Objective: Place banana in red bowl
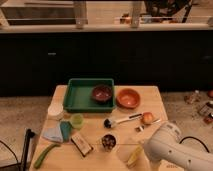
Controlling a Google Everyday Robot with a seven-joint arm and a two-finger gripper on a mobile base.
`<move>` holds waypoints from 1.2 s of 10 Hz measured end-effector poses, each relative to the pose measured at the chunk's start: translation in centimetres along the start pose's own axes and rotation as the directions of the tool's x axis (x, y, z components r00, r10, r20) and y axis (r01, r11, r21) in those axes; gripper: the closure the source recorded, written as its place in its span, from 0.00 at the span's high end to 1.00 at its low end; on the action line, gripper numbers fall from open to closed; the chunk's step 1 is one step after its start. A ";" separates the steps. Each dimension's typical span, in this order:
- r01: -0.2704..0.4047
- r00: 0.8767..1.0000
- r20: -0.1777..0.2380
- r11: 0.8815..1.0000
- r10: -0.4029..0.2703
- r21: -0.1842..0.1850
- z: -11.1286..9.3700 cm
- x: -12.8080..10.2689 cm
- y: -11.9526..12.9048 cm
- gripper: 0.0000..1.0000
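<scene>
Camera view | gripper point(143, 150) low beside banana point(134, 156), grip state: cannot tell | banana likely light, soft, bruisable; you take its middle gently | red bowl point(128, 97) well apart

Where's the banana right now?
In the camera view the banana lies at the table's near right edge beside the white arm, below the reddish fruit; the gripper is hidden behind that arm.
</scene>
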 end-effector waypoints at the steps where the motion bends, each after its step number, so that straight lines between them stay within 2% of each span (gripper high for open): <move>1: 0.021 1.000 0.006 1.000 -0.021 0.000 0.0 -0.3 -0.1 0.80; 3: 0.056 0.998 0.028 0.998 -0.056 0.001 0.2 -0.8 -0.6 0.80; 5: 0.075 0.995 0.068 0.997 -0.075 0.000 0.5 -1.0 -0.8 0.80; 7: 0.090 0.989 0.116 0.996 -0.090 0.004 0.7 -1.4 -1.0 0.80; 12: 0.105 0.971 0.216 0.994 -0.099 -0.016 1.2 -1.7 -1.6 0.80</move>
